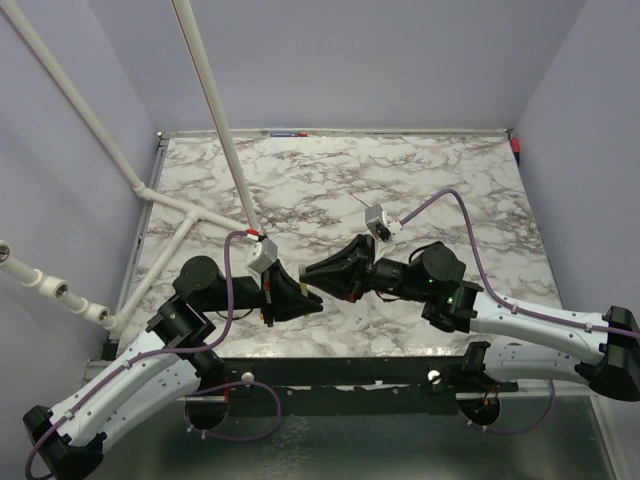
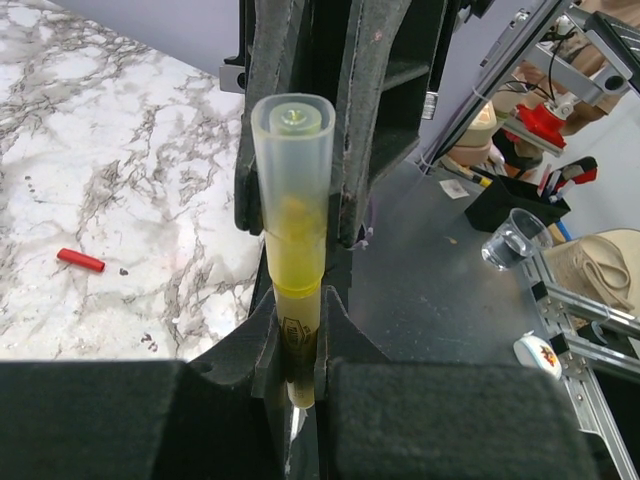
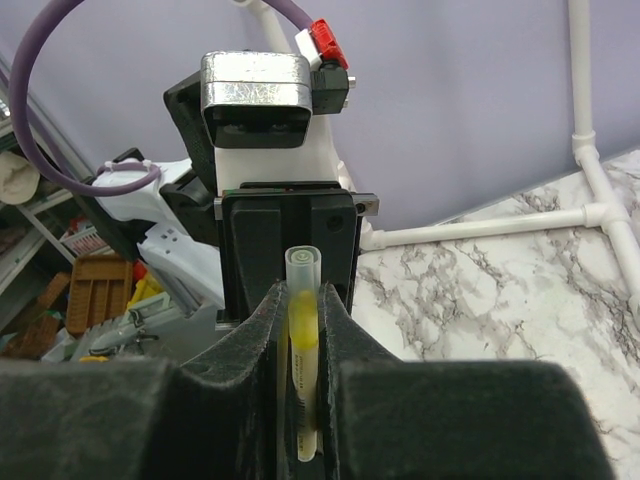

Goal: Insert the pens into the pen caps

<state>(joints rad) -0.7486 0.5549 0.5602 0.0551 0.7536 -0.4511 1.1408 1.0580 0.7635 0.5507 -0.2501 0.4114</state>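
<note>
Where the two black arms meet nose to nose high over the near side of the marble-patterned table (image 1: 330, 180), a slim yellow pen (image 2: 298, 265) is caught between them. On this side, the left gripper (image 2: 302, 322) has its jaws drawn almost together, pinching the pen's lower barrel with hardly a gap left. Beyond that grip the pen runs up into a translucent cap (image 2: 293, 150), a stubby yellowish plastic tube, and the yellow shows through the tube's lower half. Facing it, the right gripper (image 3: 300, 300) has its jaws slightly wider apart, with both fingers easing open at the sides of that tube. Pen and cap hang in the air, clear of the tabletop. Farther off, a small red cap (image 2: 80, 261) lies flat and alone on the marble. Past it, white plastic pipes (image 1: 215, 110) slant up along the table's far left.
</note>
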